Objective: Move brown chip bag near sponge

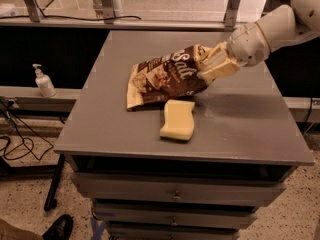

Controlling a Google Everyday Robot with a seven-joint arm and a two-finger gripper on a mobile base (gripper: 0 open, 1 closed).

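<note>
The brown chip bag (165, 76) lies crinkled on the grey table (240, 129), its white "Salt" lettering facing up. Its left end rests on the tabletop and its right end is raised. My gripper (209, 67) comes in from the right on the white arm and is shut on the bag's right end. The pale yellow sponge (177, 119) lies flat just in front of the bag, and its far edge touches or nearly touches the bag's lower edge.
The table is a drawer cabinet with drawer fronts (175, 194) below. A white pump bottle (44, 81) stands on a ledge at the left. Metal frame posts (232, 4) stand behind the table. Cables lie on the floor at the left.
</note>
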